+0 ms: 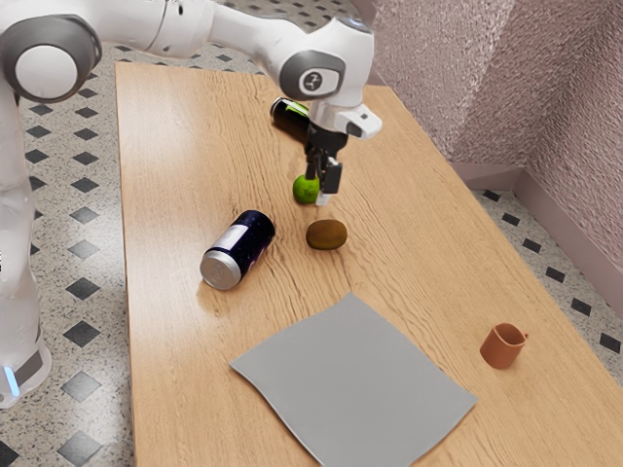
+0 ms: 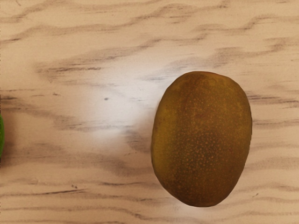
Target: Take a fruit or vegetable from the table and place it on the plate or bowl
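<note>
Gripper (image 1: 325, 188) hovering over kiwi (image 1: 326, 233), lime (image 1: 305, 190) just beside. Kiwi lying on its side on table (image 1: 195, 146), untouched. Carrying nothing; gripper opening: cannot tell. Judging kiwi light, firm yet bruisable, fuzzy skin gripping fairly. Favouring gentle pinch across short axis, at middle.

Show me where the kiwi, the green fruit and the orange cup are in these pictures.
kiwi (image 1: 326, 233): exterior view, on the middle of its brown skin.
green fruit (image 1: 304, 190): exterior view, on its round front side.
orange cup (image 1: 501, 346): exterior view, on its outer wall.
</note>
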Tool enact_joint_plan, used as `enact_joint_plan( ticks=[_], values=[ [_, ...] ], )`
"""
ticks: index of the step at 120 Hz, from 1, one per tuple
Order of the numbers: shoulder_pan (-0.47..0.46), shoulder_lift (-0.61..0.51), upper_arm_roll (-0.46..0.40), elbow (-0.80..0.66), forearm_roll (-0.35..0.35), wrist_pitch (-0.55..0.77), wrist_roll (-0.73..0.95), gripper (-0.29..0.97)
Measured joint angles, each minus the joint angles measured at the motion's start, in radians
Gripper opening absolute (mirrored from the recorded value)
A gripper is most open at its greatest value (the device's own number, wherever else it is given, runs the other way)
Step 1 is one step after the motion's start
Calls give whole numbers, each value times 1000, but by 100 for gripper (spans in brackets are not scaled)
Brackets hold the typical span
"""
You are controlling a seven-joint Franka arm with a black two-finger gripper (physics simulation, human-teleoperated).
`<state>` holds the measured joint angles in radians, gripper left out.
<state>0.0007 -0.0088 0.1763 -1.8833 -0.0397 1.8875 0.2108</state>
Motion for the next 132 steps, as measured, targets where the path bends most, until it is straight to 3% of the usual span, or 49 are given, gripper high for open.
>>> enact_joint_plan(
  ticks=[22,38,46,57,66,89,117,132],
  values=[
    [52,-18,-43,-29,-7,63,38,68],
    [-12,-24,-37,-11,-8,81,57,68],
    [-6,-50,-96,-27,-8,87,64,68],
    [-68,-55,-125,-49,-15,94,70,68],
    [-88,-66,-123,-87,-27,107,71,68],
    [-5,-63,-115,-111,-41,129,73,68],
    [-30,-60,-92,-148,-42,163,75,68],
    [3,-48,-65,-147,-36,173,78,68]
  ],
)
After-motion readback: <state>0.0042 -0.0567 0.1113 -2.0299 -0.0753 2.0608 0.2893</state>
